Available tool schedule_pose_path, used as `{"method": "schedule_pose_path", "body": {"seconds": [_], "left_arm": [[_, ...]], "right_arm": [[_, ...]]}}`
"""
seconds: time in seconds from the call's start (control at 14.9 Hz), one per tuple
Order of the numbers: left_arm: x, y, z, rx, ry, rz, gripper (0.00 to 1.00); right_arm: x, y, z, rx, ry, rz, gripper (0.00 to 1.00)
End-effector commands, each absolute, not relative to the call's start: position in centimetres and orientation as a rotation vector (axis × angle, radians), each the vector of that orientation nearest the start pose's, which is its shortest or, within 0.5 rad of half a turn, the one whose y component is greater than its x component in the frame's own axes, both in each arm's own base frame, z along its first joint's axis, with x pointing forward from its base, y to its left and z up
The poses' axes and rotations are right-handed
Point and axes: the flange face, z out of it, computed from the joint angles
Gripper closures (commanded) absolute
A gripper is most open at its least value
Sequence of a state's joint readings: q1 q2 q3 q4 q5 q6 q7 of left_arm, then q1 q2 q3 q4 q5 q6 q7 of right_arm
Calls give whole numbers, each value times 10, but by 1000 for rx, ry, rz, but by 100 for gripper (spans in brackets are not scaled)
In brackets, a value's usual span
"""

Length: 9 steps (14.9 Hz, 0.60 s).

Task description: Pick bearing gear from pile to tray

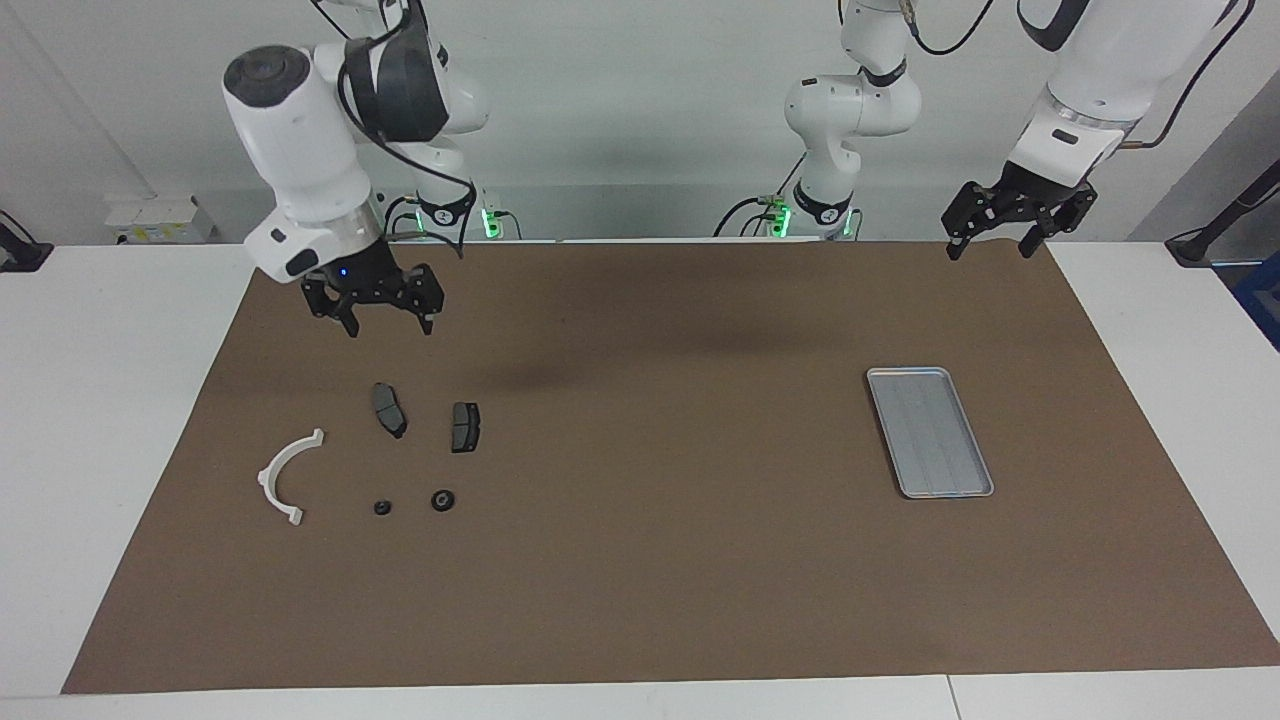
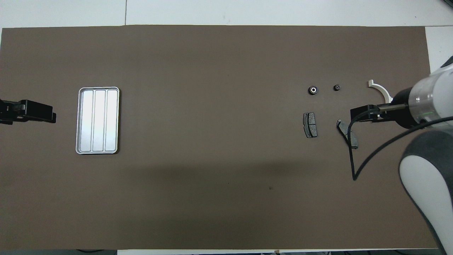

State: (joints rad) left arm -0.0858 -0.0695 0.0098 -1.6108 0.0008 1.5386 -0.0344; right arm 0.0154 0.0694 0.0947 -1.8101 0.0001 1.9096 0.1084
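While the right tool (image 1: pixel 387 323) hangs in the air over the brown mat (image 1: pixel 660 560) just on the robots' side of the scattered parts, its two black fingers point down and stand spread apart with nothing between them. From overhead its black body partly covers the white half-ring (image 2: pixel 380 89) and sits beside one brake pad (image 2: pixel 347 132).

The left tool (image 1: pixel 990 242) waits raised at the robots' edge of the mat, at the left arm's end of the counter (image 1: pixel 110 420), its fingers likewise apart and empty.

All the loose parts lie flat on the matte, paper-like mat at the right arm's end. Two dark grey brake pads, the one named and another (image 1: pixel 465 427), are slabs with a rough, dull face, side by side but not touching. Farther from the robots lie two small black round pieces: the larger one (image 1: pixel 443 500) is a thick disc with a pale centre, seemingly the bearing gear, and the smaller one (image 1: pixel 382 507) is a tiny dark ring beside it. The half-ring is a smooth white plastic arc with squared tabs at both ends, lying nearest the counter's end.

Well apart from them, toward the left arm's end, rests the tray (image 1: pixel 979 452), a silver-grey metal rectangle with rounded corners, a raised rim and a floor pressed into three long panels.
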Motion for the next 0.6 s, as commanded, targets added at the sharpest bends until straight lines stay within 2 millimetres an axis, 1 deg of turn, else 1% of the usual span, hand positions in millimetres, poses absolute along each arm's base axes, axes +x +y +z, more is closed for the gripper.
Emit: {"method": "schedule_pose_path", "body": {"seconds": [0.0,0.2,0.4,0.54], "left_arm": [[526,-35,641,-3151,54,-11,0],[525,-33,638,-3144,48,5,0],[524,-30,638,-3145,32,-5,0],[525,-31,638,-3145,36,-12,0]], "right_arm": [[611,59,453,-3109,22,-51,0],[632,60,401,-3108,53,-61,0],[645,66,365,-3158,82,-94,0],[657,65,342,-3181,115,-76,1]]}}
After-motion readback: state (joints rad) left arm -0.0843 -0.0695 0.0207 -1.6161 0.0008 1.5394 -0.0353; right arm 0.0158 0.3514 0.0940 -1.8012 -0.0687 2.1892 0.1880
